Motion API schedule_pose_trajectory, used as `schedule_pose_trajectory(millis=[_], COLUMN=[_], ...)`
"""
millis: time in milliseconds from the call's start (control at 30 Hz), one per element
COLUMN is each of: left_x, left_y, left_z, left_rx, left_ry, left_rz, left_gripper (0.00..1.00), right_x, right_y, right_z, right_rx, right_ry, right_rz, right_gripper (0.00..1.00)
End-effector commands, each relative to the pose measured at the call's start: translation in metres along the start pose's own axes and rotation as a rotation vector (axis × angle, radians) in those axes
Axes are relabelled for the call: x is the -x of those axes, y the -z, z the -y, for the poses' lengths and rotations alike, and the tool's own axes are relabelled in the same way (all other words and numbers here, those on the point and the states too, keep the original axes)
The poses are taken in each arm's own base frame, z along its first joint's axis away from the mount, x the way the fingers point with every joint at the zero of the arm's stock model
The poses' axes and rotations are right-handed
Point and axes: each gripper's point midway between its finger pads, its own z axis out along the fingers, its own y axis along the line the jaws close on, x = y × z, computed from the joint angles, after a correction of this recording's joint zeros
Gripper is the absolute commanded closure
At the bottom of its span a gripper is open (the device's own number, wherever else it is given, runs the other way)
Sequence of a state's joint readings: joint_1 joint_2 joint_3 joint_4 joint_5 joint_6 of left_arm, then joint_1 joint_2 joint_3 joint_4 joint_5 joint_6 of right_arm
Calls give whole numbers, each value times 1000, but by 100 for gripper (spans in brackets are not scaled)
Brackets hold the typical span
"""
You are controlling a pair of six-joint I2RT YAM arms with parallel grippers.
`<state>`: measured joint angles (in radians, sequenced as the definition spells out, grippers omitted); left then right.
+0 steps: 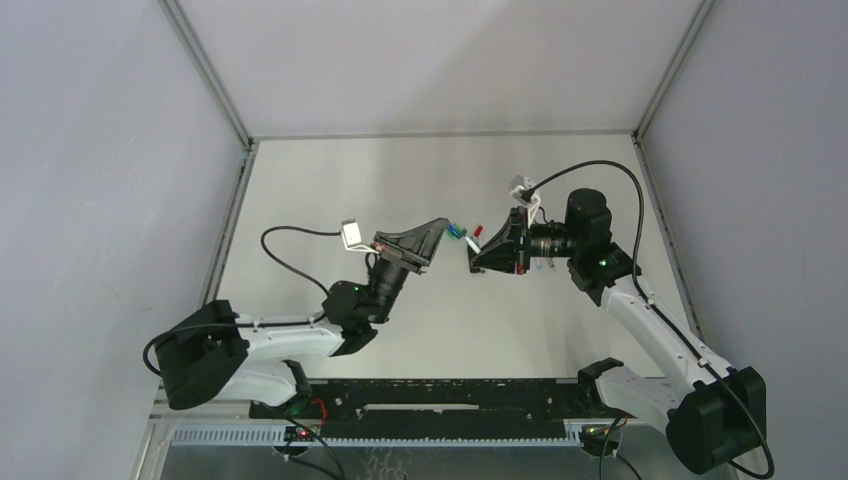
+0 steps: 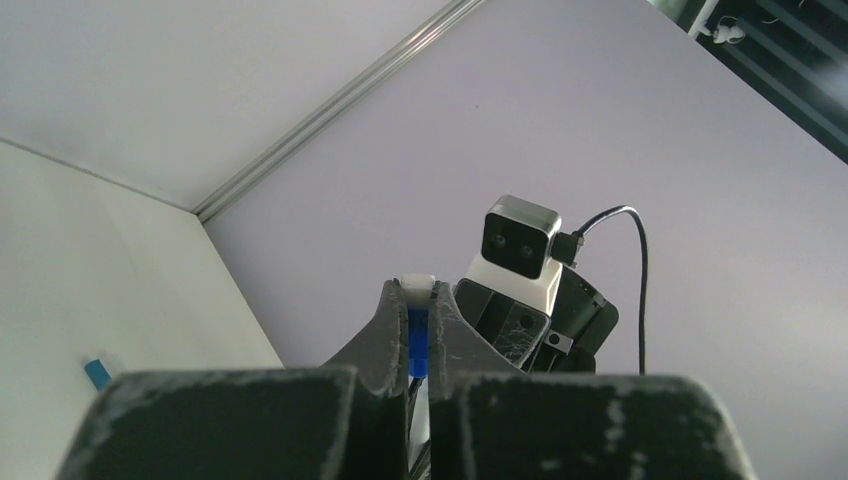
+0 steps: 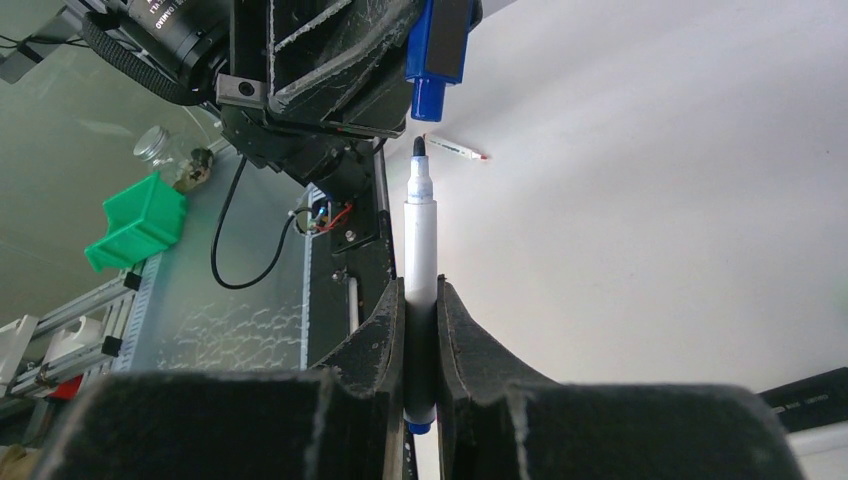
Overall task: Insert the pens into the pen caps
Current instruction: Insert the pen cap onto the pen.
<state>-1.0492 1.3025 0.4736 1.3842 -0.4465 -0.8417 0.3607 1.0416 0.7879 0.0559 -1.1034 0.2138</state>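
- Two grippers meet in mid-air over your white bench, tips facing each other and only just apart.
- Your left gripper is squeezed tight on a short blue plastic pen cap, with one end poking out toward the other arm.
- Your right gripper is clamped around the lower barrel of a slim white marker pen with a dark tip and blue tail.
- That pen's tip sits just short of the cap's end and a touch off to one side, so it's not inside.
- One more white pen with a red end lies flat on the bench beyond them.
- Another little blue cap lies on the bench by itself, well apart from both grippers.
- Off to the side in your right wrist view, a green plastic bin sits past the rail.
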Motion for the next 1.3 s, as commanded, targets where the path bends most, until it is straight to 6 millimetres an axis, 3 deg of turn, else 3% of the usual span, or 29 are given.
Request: schedule_pose_trajectory(millis=[0,1267], left_x=[12,-3], left_y=[-14,-15], left_z=[26,23], left_rx=[-56,-61], left_ry=[61,117], left_rz=[56,6], left_gripper=[100,100], right_x=[7,8], right_y=[0,0], right_z=[-6,-5], right_rx=[12,-1], right_ry=[35,43], right_rz=[23,30], right_gripper=[100,100])
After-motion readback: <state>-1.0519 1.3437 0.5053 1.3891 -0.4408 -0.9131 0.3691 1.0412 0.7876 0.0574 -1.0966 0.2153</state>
